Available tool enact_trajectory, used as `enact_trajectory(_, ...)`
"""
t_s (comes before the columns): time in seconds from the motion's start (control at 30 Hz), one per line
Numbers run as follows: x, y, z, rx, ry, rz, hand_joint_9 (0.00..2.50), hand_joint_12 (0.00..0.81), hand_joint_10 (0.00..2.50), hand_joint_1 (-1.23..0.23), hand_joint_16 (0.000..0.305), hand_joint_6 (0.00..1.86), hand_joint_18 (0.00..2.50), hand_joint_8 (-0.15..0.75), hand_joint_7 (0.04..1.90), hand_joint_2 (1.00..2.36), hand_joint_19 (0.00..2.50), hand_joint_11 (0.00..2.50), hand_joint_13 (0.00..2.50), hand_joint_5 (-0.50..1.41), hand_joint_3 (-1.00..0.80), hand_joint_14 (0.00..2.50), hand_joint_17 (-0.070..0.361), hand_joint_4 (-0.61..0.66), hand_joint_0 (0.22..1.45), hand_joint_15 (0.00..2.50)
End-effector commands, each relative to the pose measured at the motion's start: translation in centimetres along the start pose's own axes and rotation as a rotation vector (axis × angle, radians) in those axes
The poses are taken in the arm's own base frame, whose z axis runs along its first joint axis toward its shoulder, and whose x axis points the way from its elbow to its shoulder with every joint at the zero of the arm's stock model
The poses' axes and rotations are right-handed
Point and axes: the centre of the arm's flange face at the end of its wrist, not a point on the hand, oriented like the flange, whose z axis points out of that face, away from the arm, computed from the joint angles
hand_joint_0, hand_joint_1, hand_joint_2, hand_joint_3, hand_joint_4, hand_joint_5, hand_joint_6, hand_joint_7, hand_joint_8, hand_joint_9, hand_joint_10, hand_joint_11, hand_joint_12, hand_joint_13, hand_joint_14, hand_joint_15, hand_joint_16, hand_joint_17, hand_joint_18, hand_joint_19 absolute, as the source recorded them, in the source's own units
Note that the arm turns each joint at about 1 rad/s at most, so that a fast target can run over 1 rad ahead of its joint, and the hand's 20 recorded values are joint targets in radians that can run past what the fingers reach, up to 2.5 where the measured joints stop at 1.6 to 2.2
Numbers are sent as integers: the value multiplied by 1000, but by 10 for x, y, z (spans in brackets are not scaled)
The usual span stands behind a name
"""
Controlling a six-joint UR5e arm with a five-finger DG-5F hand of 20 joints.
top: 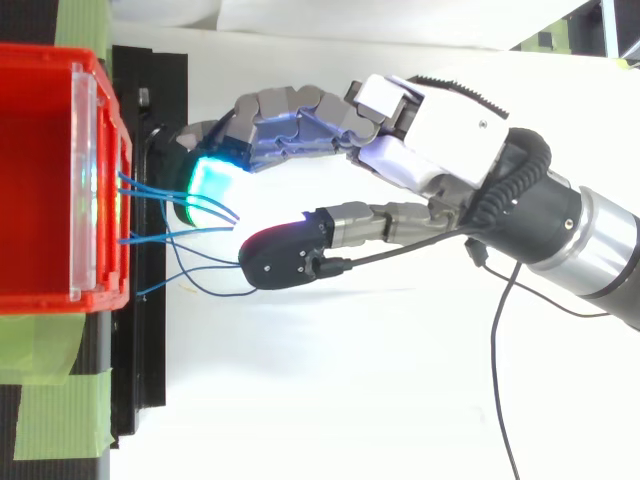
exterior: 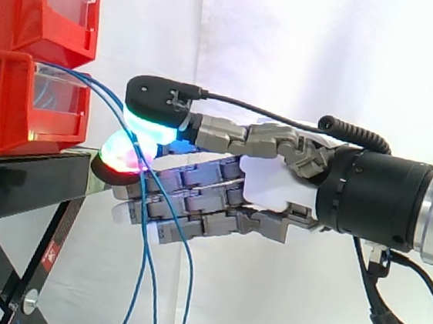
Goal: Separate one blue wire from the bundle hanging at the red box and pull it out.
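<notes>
Side view: the hand reached level into the blue wires, which hung from the red box past the black stand edge. Grip could not be determined. Open room lay below and rightward.

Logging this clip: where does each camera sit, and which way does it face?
Side view: beside the work at about its height, looking level across at the red bins on the black stand and the hanging blue wires; the hand and arm come in from the right.
Top view: above the work, looking down into a red bin; hand and arm enter from the right.
Shared: the same hand, blue wires and stand.
</notes>
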Motion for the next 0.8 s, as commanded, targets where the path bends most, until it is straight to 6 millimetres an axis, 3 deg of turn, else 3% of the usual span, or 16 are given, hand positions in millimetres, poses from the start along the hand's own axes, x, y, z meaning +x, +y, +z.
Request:
enact_trajectory(0.0, 2, -1, -2, 14, 8, -18, 503, 416, 6, -702, 57, 623, 567, 333, 1081, 1006, 410, 241, 565, -153, -415, 13, 129, 289, 594, 347)
enact_trajectory(0.77, -1, -3, -3, 28, 12, 13, 523, 413, 6, -660, 57, 658, 576, 336, 1023, 1008, 419, 254, 579, -155, -407, 12, 128, 291, 591, 360)
